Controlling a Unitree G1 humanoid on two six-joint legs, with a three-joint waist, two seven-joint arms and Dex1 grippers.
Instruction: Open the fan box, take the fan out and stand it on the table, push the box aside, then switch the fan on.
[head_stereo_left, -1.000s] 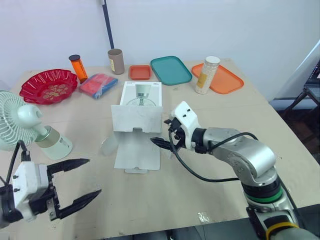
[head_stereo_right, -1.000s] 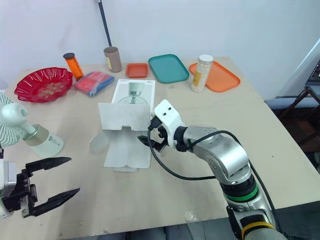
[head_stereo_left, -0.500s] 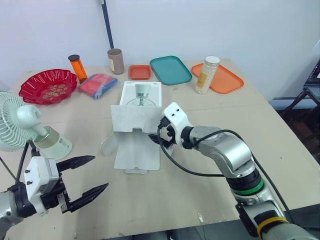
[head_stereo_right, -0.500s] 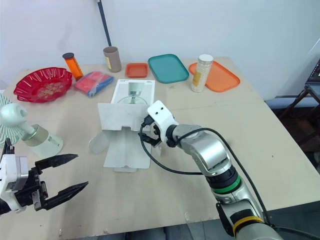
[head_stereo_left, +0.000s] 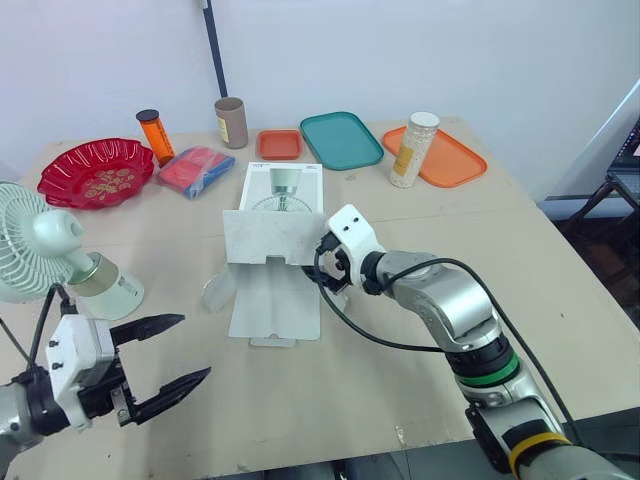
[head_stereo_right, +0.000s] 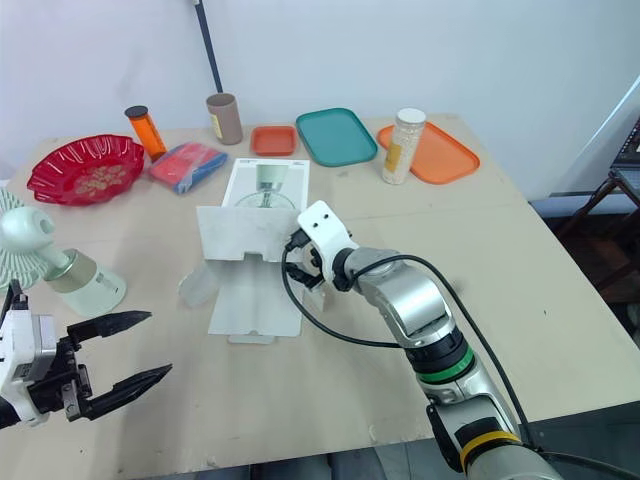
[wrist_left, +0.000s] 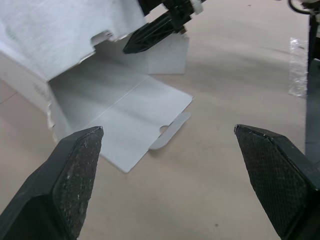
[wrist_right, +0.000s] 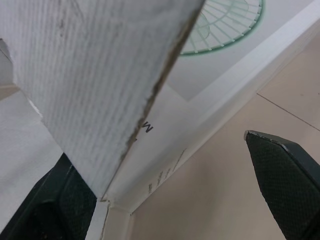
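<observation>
The white fan box (head_stereo_left: 281, 214) lies flat at the table's middle, its near end open, one flap standing up and one long flap (head_stereo_left: 275, 305) lying on the table. The white and green fan (head_stereo_left: 45, 252) stands upright at the table's left edge. My right gripper (head_stereo_left: 320, 270) is at the box's near right corner, open; in the right wrist view its fingers (wrist_right: 285, 175) straddle the box's side wall and the raised flap (wrist_right: 100, 75). My left gripper (head_stereo_left: 194, 347) hovers open over the near left of the table, apart from the box and with nothing between its fingers.
Along the back stand a red bowl (head_stereo_left: 97, 172), an orange bottle (head_stereo_left: 155, 135), a brown cup (head_stereo_left: 231, 122), a red and blue packet (head_stereo_left: 197, 170), a small orange tray (head_stereo_left: 280, 145), a teal tray (head_stereo_left: 342, 140) and an orange tray (head_stereo_left: 450, 158) with a jar (head_stereo_left: 414, 150). A small white side flap sticks out at the left of the box's open end.
My right gripper has moved left up to the box's near right corner. My left gripper has shifted a little to the right and stays open. The box has not moved.
</observation>
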